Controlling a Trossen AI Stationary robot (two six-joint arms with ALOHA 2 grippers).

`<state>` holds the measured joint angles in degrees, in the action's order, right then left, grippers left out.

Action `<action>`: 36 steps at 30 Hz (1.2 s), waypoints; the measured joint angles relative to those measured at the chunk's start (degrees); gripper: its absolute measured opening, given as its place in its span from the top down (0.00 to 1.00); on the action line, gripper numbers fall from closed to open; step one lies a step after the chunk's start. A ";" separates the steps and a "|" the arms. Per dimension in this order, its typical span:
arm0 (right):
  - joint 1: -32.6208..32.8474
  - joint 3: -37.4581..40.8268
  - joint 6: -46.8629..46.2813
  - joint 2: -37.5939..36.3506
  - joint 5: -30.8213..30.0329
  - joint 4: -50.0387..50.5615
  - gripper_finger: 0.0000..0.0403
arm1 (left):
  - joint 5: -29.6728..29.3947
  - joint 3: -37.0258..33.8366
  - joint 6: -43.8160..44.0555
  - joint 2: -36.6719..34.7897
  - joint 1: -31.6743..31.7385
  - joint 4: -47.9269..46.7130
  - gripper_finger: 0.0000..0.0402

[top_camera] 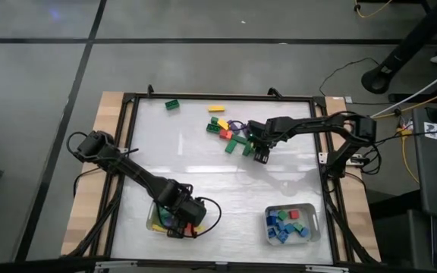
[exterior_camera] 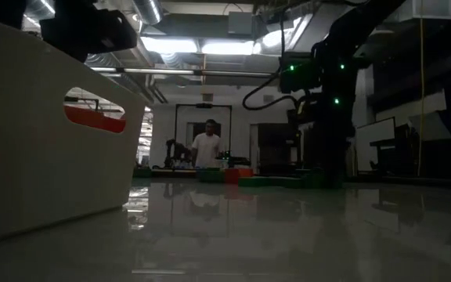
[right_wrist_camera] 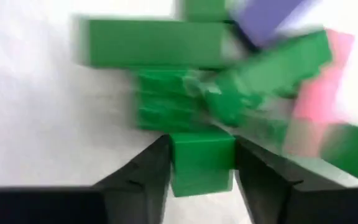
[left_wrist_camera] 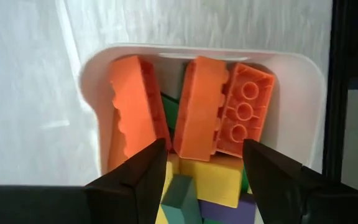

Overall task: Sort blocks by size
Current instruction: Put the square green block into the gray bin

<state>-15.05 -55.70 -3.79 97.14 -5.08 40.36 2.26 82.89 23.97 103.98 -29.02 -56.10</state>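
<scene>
A small green block is being clamped between the right gripper fingers at the pile. The left gripper is being held apart over the left tray.

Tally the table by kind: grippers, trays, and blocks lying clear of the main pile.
Grippers: 2, left gripper over the left tray, right gripper at the pile
Trays: 2, with the right tray
Blocks clear of pile: 2, green block, yellow block
Total: 6
</scene>
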 joint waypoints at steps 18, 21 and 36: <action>0.25 -1.58 -2.39 -0.41 8.39 7.10 0.65 | 0.04 0.04 -6.70 -0.17 3.80 -0.28 0.51; 1.39 -4.68 -2.41 -2.36 9.34 10.77 0.65 | 0.04 0.04 -8.11 -1.01 5.64 0.52 0.51; 23.54 -15.52 -14.03 -12.92 11.61 23.07 0.65 | -2.02 0.04 -27.91 -5.13 17.77 9.86 0.51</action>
<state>8.49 -71.22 -17.82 84.23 6.52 63.43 0.24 82.94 -3.95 98.85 -11.25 -46.24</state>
